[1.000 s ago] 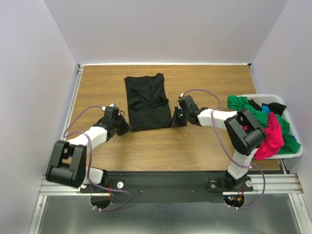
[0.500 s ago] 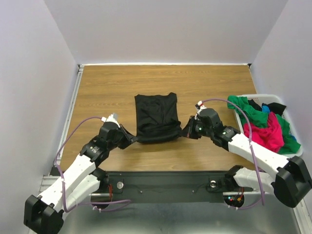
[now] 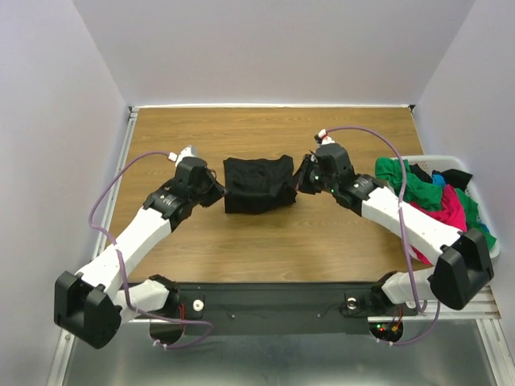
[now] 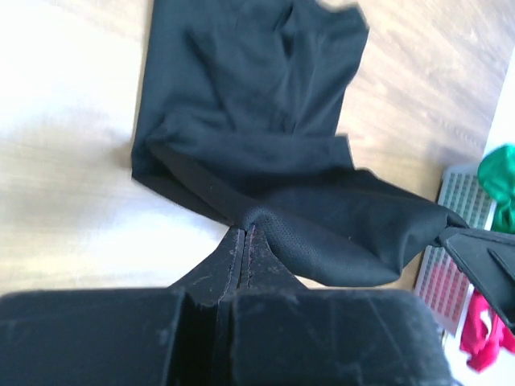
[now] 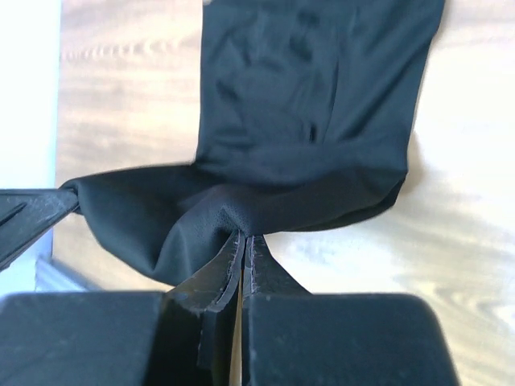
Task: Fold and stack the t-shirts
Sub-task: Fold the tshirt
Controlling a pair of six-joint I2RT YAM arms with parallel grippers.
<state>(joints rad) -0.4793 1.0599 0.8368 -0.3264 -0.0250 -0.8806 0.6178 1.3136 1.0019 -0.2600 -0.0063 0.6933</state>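
Note:
A large black t-shirt (image 3: pixel 257 183) lies mid-table, its near end lifted and carried over the rest in a fold. My left gripper (image 3: pixel 217 191) pinches the shirt's left corner, jaws shut on the black cloth (image 4: pixel 265 217). At the shirt's right corner my right gripper (image 3: pixel 299 181) is shut on the black cloth (image 5: pixel 241 213) too. The hem sags between the two grips. More t-shirts, green (image 3: pixel 402 181), magenta-pink (image 3: pixel 447 213) and black (image 3: pixel 455 178), are heaped at the right.
A white plastic basket (image 3: pixel 491 241) at the table's right edge holds the heaped shirts. Wooden tabletop (image 3: pixel 265 241) is fenced by white walls at the back and sides. Purple cables loop over both arms.
Both grippers have carried the shirt's near hem away from the bases, over the shirt, shortening its visible length by half. Both arms stretched forward.

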